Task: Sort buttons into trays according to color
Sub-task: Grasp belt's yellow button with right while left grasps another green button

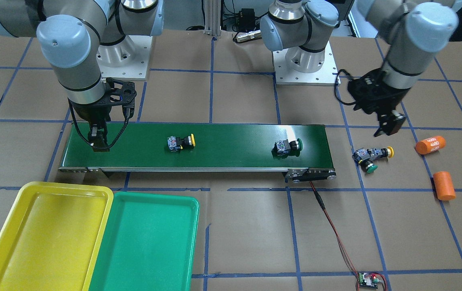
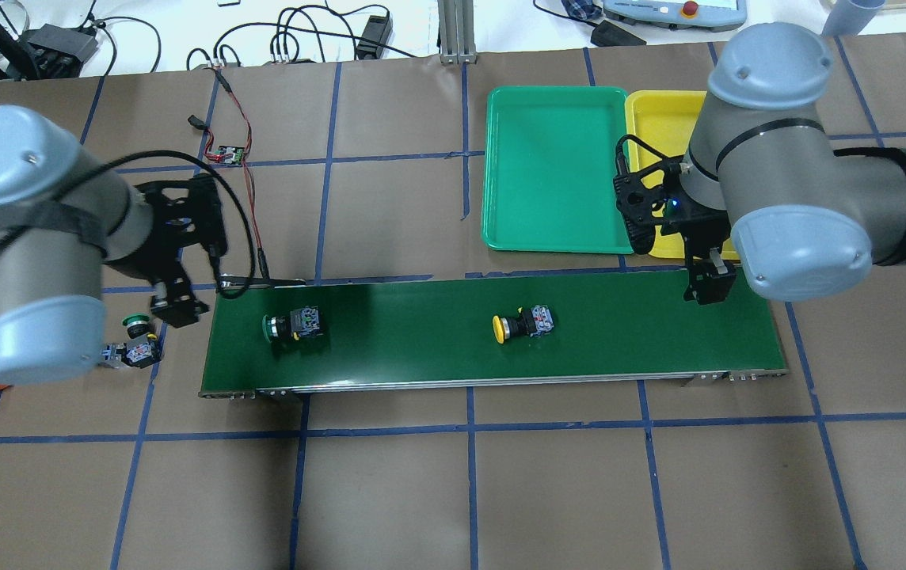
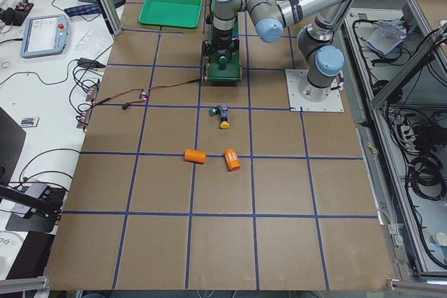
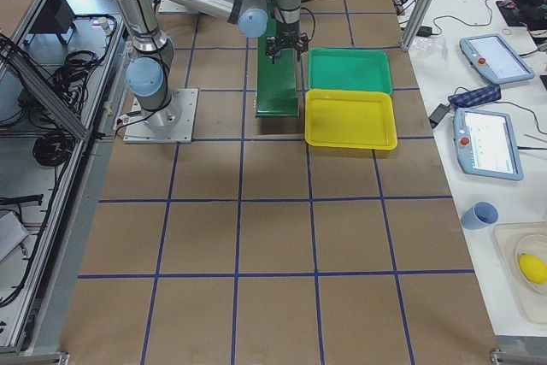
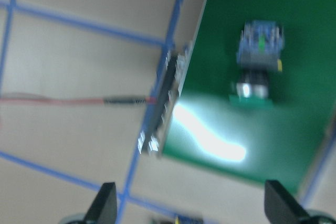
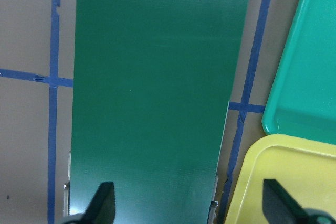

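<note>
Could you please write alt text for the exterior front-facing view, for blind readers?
A yellow-capped push-button and a green-capped push-button lie on a long dark-green conveyor belt; two more push-buttons lie on the brown table near the left gripper. The right gripper hangs over the belt's other end, near the empty yellow plastic tray and green plastic tray.

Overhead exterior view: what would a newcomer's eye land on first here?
The long dark-green conveyor belt across the middle, carrying one yellow-capped button and one green-capped button. Beyond it, the green tray and yellow tray sit side by side, both empty. Two more buttons lie off the belt's left end.
</note>
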Action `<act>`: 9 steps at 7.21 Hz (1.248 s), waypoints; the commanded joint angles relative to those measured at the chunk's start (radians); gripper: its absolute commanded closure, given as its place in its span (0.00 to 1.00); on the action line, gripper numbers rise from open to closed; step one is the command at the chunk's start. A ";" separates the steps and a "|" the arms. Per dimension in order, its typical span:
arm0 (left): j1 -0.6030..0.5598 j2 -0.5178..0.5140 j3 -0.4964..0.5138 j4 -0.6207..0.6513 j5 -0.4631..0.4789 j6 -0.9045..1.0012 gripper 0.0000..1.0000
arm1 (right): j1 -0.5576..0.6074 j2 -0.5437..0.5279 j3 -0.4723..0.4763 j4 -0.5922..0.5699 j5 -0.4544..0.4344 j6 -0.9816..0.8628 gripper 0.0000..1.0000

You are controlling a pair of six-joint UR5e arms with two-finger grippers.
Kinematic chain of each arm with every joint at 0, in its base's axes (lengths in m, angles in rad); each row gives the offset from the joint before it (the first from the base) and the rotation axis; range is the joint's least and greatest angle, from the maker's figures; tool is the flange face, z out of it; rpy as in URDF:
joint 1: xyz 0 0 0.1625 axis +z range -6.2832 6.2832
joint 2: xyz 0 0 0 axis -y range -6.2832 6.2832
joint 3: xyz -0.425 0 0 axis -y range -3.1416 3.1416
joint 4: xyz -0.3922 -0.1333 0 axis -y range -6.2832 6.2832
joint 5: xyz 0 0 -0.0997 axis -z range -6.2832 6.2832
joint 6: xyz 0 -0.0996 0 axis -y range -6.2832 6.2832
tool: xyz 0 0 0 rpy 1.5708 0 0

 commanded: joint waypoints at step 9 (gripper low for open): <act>0.245 -0.292 -0.201 0.485 -0.166 0.429 0.00 | 0.088 0.086 0.006 -0.016 0.042 0.125 0.00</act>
